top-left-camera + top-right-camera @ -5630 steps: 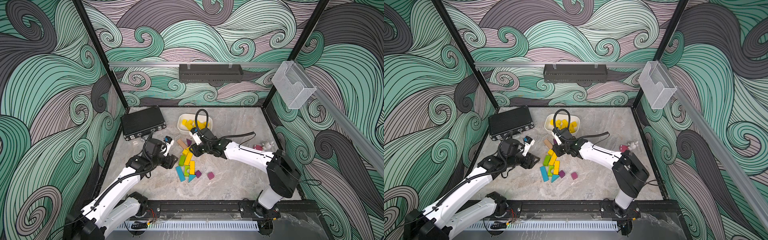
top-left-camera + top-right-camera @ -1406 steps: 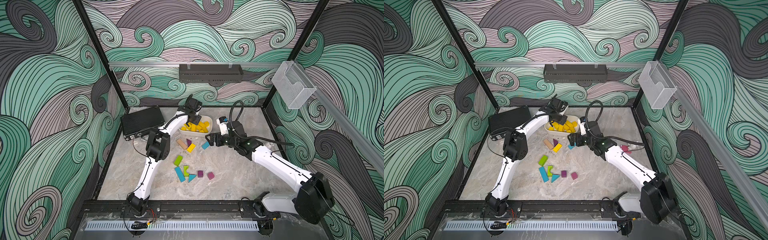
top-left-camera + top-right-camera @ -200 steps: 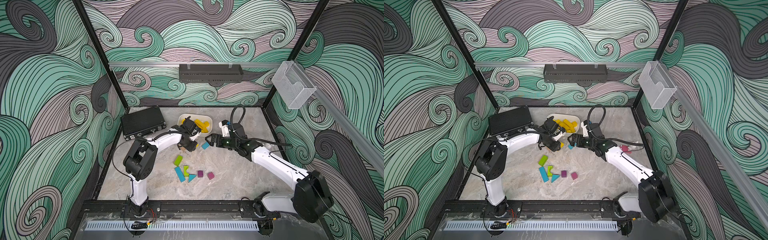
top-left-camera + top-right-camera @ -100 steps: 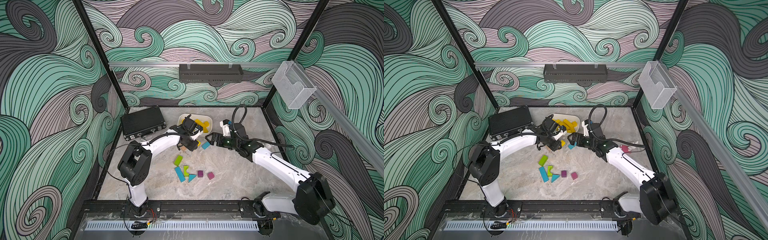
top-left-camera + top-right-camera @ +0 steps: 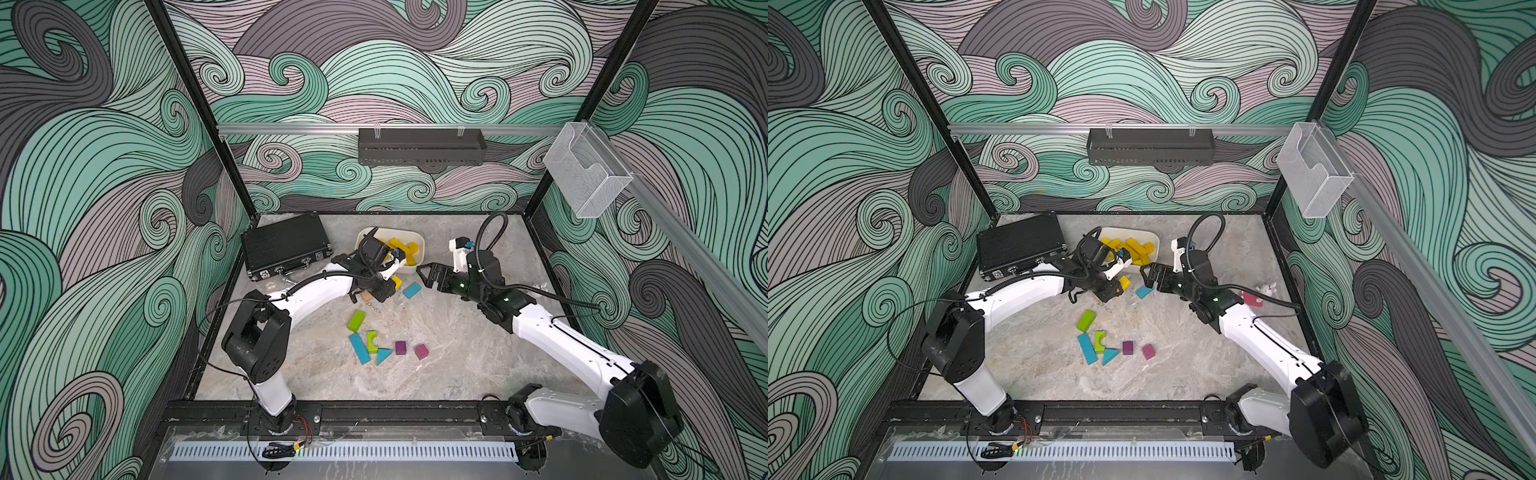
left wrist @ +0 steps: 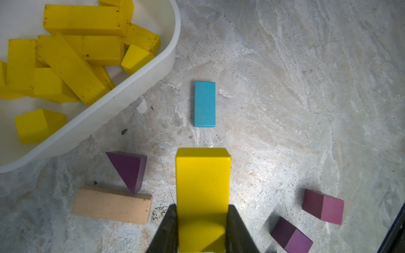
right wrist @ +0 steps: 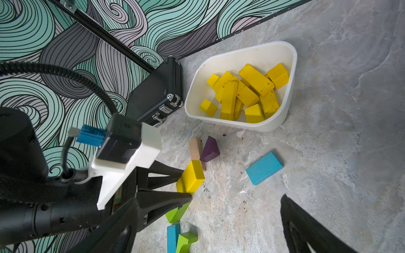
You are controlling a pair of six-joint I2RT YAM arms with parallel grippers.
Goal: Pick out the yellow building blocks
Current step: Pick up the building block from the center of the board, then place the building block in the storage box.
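Wood, probably: light, stiff, slick. Here the left gripper [image 6: 202, 209] clamps the yellow block [image 6: 202, 179] across its flat sides near one end; right gripper [image 5: 429, 277] gapes wide, empty.

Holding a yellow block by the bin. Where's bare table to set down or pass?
Bare: the wide strip between the purple cubes and the front rail, and the far corner right of the white bin. Crowded: in front of the bin, where the left gripper with its yellow block, tan bar, purple wedge, blue block and the open right gripper bunch together.
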